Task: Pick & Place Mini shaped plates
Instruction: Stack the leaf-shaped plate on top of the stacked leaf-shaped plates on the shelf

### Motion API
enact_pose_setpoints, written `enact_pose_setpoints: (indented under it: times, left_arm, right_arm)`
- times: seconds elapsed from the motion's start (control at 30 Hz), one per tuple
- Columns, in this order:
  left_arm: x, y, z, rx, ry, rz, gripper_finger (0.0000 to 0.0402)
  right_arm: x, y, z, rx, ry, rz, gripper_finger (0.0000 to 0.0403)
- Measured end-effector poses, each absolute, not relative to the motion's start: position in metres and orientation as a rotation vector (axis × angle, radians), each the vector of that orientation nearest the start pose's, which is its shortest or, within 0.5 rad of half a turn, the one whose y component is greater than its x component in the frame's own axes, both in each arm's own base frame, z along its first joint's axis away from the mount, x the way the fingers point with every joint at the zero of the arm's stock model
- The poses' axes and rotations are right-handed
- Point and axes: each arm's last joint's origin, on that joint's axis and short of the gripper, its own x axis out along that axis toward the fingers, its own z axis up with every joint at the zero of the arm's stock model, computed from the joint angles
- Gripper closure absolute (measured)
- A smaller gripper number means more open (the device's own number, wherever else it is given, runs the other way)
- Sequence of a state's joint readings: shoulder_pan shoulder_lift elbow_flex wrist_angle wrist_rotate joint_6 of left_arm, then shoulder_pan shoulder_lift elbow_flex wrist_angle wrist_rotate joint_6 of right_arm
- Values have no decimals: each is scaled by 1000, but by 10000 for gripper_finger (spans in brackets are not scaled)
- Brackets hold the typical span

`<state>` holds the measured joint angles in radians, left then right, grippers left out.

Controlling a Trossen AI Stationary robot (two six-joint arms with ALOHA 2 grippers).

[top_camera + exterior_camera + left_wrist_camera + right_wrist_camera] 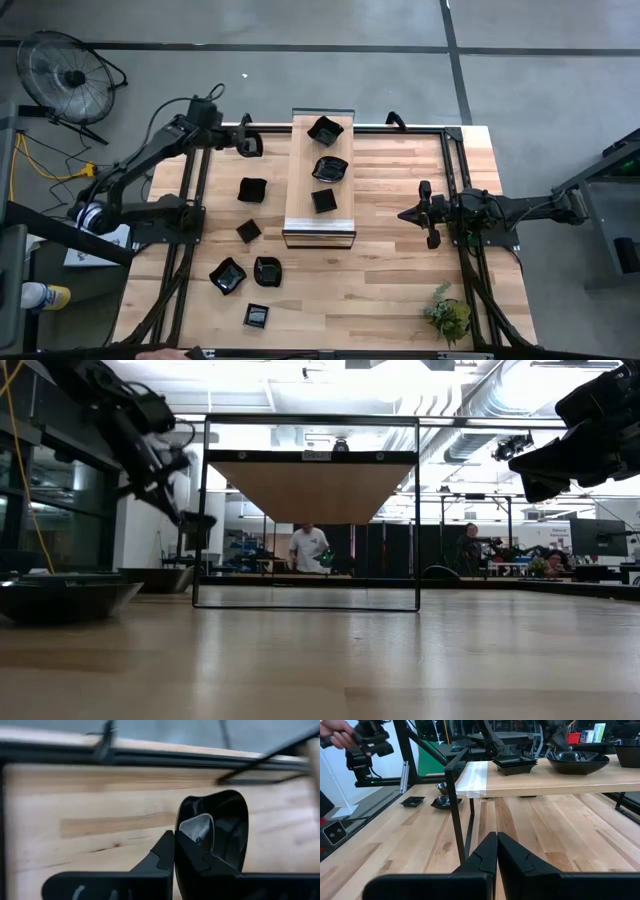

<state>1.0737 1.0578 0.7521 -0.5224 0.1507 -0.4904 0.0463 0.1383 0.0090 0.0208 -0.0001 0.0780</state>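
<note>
High view: left gripper (247, 146) clamped on a glossy black plate (251, 147) near raised wooden shelf (300, 210), best carried level; right gripper (428, 214) shut, empty.

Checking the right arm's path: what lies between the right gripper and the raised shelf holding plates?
Only bare wooden table in the high view: nothing sits between the right gripper, shut and empty, and the shelf.

We see one glossy black plate (220, 832) pinched upright between the left fingers (165, 852); three plates (327, 166) sit beyond them on the shelf (300, 205).
</note>
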Motion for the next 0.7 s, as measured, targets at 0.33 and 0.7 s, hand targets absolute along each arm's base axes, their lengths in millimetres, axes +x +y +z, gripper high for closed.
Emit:
enact_pose_setpoints:
  times: [0.33, 0.7]
  left_arm:
    - [97, 160, 272, -868, 366, 839, 401]
    - [112, 146, 296, -869, 162, 676, 401]
  right_arm:
    - [105, 5, 157, 75, 110, 43, 394]
    - [105, 5, 157, 75, 110, 43, 395]
